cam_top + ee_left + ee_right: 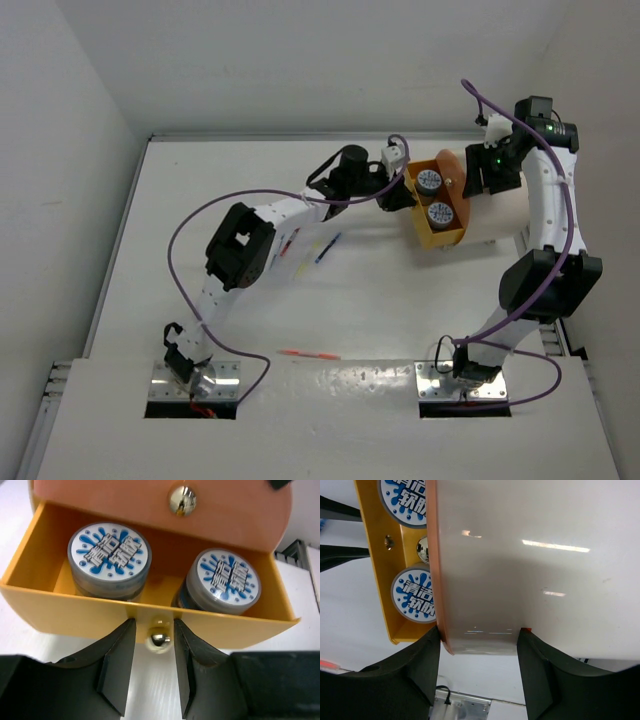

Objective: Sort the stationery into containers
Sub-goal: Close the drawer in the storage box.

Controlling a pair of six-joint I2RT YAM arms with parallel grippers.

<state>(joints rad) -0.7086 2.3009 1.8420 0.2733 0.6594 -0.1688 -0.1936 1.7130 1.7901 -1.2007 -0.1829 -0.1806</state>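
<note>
- Knob (159, 639) on the front wall of the orange drawer (60, 607) sits directly between the fingers (120, 655) of the left gripper (154, 630). The jaws stand narrowly apart with a sliver of gap on one side, so nothing is pinched yet.
- The drawer is slid out of the cream drum (500, 215) toward the left arm. Its slide axis runs straight from the left gripper into the drum, and I judge that the coming push or pull must follow that line.
- Two blue-and-white cylinders (109, 550) stand upright side by side inside the drawer, touching neither the knob nor the fingers.
- The right gripper (479, 635) is clamped across the front end of the drum with a finger pressed on each side. It braces the drum from the side opposite the left arm.
- The left arm is plainly the nearer one to the knob, and the right has its hold taken up by the drum.
- A blue pen (327, 248) and an orange-red pen (310, 354) lie loose on the table (380, 300), well apart from the drum, so the sorting looks only partly done.
</note>
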